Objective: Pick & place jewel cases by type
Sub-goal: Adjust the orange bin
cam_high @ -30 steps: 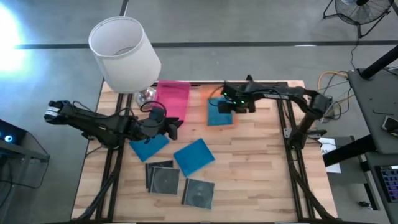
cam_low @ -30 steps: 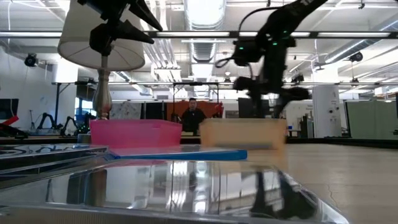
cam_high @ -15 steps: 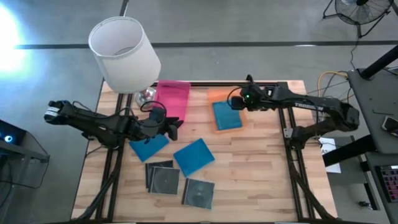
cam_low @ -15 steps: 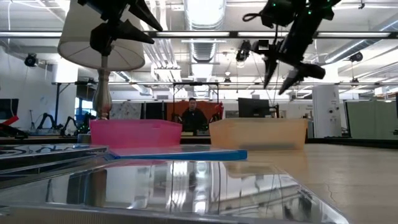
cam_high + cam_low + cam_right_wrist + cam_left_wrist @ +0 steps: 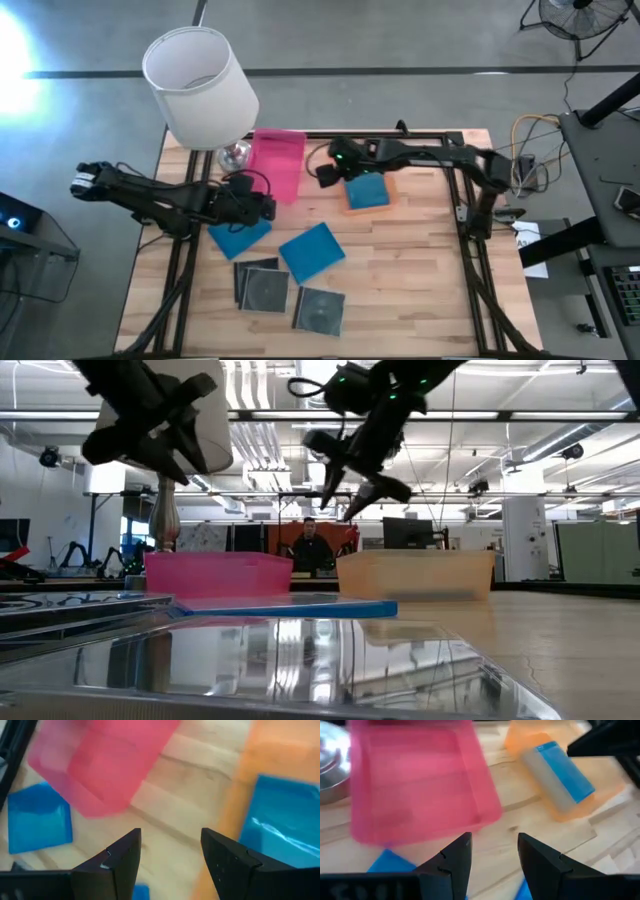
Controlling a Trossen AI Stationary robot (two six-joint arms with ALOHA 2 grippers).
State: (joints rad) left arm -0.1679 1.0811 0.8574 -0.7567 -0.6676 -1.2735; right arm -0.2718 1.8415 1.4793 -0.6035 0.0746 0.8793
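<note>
Opaque blue jewel case (image 5: 367, 190) lies in translucent orange tray (image 5: 389, 196). Right gripper (image 5: 326, 176) hovers between orange tray and translucent pink tray (image 5: 276, 160), jaws apart, empty. Left gripper (image 5: 270, 209) just beside pink tray, jaws apart.

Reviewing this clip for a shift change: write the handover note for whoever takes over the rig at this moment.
Left gripper: open, empty, above the table beside the pink tray.
Right gripper: open, empty, between the two trays.
Done: one blue case lies in the orange tray.
Left: two blue cases and the clear cases are on the table; pink tray holds none.
</note>
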